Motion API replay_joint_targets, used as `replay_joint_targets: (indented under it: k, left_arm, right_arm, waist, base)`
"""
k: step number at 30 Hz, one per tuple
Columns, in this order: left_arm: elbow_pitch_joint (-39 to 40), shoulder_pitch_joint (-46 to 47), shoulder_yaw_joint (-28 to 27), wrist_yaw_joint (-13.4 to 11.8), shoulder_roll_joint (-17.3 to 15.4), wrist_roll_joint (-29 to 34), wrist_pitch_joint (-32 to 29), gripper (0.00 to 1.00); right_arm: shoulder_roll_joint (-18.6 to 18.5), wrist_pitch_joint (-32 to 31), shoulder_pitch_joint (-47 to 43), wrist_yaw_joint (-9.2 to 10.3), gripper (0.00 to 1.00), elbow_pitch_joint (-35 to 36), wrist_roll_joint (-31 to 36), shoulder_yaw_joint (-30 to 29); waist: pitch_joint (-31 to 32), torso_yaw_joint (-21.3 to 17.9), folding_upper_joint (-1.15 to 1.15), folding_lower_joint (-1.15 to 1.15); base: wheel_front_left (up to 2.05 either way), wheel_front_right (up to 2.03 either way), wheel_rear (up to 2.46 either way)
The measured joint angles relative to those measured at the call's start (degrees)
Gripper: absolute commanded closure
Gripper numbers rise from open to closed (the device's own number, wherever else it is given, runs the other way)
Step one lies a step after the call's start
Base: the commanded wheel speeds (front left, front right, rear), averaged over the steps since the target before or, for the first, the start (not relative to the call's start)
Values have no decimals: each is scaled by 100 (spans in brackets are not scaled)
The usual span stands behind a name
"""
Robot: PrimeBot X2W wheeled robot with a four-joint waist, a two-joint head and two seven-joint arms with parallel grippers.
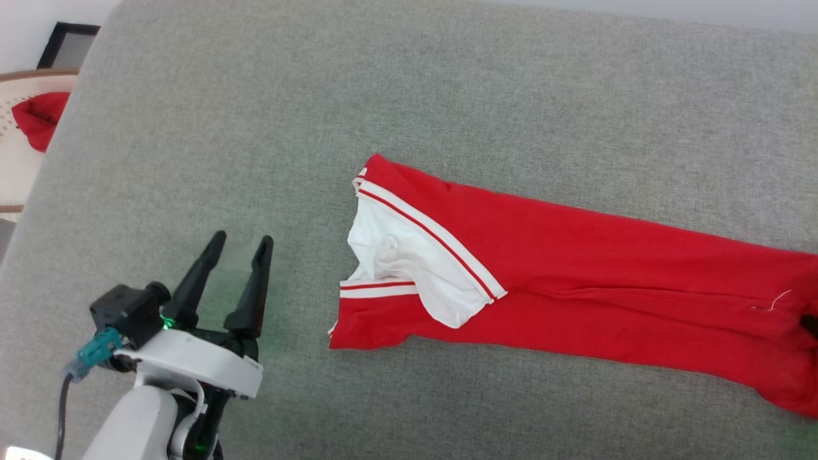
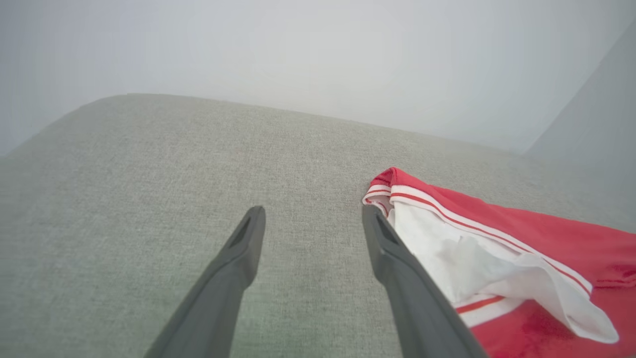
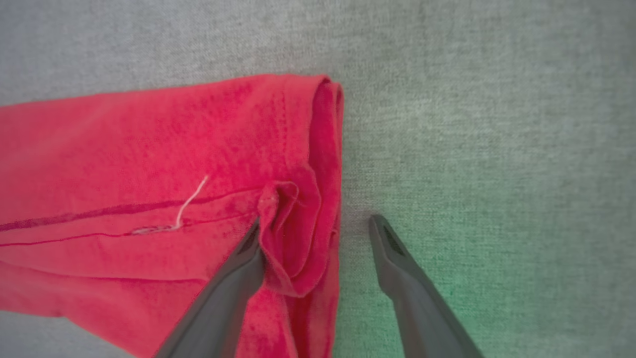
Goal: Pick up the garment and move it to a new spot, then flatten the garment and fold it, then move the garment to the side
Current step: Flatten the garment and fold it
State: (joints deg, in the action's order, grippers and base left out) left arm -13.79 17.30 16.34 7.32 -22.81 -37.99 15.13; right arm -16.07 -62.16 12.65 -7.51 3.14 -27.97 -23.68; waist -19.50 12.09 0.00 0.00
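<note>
The garment (image 1: 575, 268) lies on the grey cushion as a long red strip, folded lengthwise, plain red side up. Its white sleeve (image 1: 409, 255) with red-and-white striped trim rests on top at the left end. My left gripper (image 1: 243, 237) hovers open to the left of that end, a short gap away; in the left wrist view the left gripper (image 2: 313, 210) holds nothing and the sleeve (image 2: 477, 258) sits just right of its fingers. My right gripper (image 3: 316, 222) is open over the red hem end (image 3: 298, 149), with one finger against a bunched fold of hem.
The grey fabric surface (image 1: 255, 128) spreads wide around the garment, its rounded edge running down the left. Beyond that edge stands a pale woven piece of furniture (image 1: 13, 160) holding another red cloth (image 1: 38, 118). A loose white thread (image 3: 191, 199) sticks out near the hem.
</note>
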Motion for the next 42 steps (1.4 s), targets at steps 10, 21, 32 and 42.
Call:
replay_joint_targets:
  k: [10,21,32,42]
  left_arm:
    - [153,-92,-359,7,390,742,0,0]
    - [87,-94,-453,7,389,929,0,0]
    - [279,-260,-772,7,359,1031,0,0]
    - [567,-356,-931,8,171,1053,-1,0]
  right_arm:
    - [310,-479,204,3,0,164,378,-164]
    - [532,-405,261,3,100,232,379,-89]
    - [487,424,555,-1,100,-12,345,-254]
    - [-105,1071,625,-1,100,-387,831,-1244]
  waist:
    - [-182,28,0,0]
    - [-213,-52,0,0]
    - [-251,-387,0,0]
    - [-402,-742,0,0]
  base:
    - [0,0,0]
    - [0,0,0]
    - [0,0,0]
    - [0,0,0]
